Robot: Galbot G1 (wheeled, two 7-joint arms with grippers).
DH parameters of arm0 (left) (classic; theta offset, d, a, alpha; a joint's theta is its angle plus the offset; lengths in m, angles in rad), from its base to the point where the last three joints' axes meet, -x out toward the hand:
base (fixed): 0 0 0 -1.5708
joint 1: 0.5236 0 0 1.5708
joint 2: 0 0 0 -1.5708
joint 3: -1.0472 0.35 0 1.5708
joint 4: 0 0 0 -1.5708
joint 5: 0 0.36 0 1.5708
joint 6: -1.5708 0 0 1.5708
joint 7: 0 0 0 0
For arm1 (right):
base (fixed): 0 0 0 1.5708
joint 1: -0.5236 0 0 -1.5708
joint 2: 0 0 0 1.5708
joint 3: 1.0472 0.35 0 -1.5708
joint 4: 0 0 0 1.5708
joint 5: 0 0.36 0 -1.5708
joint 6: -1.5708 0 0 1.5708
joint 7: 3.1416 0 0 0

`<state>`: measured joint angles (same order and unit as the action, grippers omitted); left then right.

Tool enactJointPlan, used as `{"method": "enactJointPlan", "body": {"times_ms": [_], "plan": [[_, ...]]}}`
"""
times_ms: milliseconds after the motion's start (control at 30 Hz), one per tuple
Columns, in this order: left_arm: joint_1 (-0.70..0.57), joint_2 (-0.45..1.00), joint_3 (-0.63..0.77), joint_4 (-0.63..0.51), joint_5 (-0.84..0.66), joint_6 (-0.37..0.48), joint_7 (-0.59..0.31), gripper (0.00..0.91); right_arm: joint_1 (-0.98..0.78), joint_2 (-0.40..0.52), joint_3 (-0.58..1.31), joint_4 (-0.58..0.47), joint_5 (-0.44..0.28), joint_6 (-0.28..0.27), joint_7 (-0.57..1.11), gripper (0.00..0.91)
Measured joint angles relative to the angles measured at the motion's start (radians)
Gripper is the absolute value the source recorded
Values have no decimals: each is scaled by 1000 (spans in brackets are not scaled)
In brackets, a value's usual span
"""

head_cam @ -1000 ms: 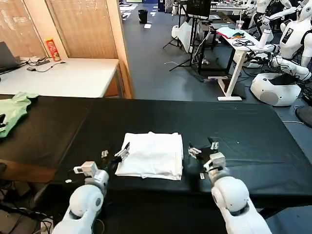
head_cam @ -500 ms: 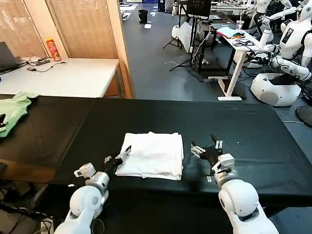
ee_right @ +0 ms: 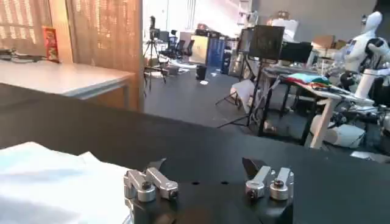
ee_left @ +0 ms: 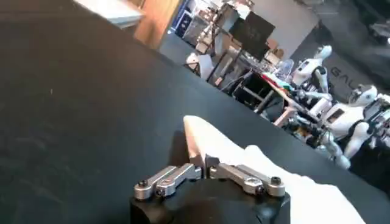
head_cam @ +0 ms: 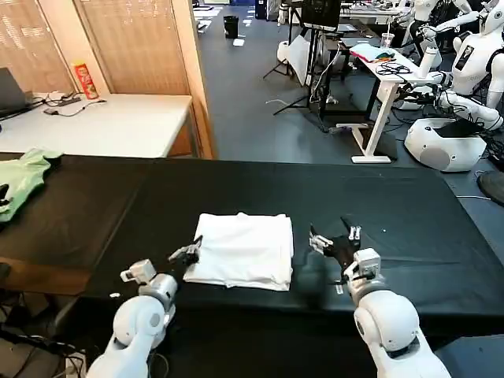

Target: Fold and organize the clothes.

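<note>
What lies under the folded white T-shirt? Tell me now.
The folded white T-shirt lies flat on the black table. Its upper layer covers the folds beneath, and no print shows on top.

Robotics lab: white humanoid robots (head_cam: 472,59) parked beyond black work surface (head_cam: 394,197), beside them white desk (head_cam: 390,67) with cables, monitor on stand (head_cam: 320,14), grey open floor, wooden partition (head_cam: 138,43).

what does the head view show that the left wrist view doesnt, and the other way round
Head view alone: the light green garment at the table's far left, and the right claw open beside the folded white T-shirt. Left wrist view alone: the shirt's corner raised at the shut left claw. Shared: T-shirt, black table, left claw.
</note>
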<state>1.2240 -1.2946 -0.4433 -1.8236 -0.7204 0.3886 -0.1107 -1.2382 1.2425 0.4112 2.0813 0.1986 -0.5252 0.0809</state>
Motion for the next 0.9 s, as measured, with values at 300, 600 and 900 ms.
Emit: {"method": "enactJointPlan", "body": {"times_ms": [300,600,900], "plan": [[15,132,-42,-71,174,58,-11,0,-1,4,5,-8,-4,1,0,878],[67,399,-172,-156,276,32,28,0,16,20,-7,-29,-4,6,-2,878],[99,549,-243,-281,376,48,19,0,10,27,-7,-35,-4,13,-9,878]]}}
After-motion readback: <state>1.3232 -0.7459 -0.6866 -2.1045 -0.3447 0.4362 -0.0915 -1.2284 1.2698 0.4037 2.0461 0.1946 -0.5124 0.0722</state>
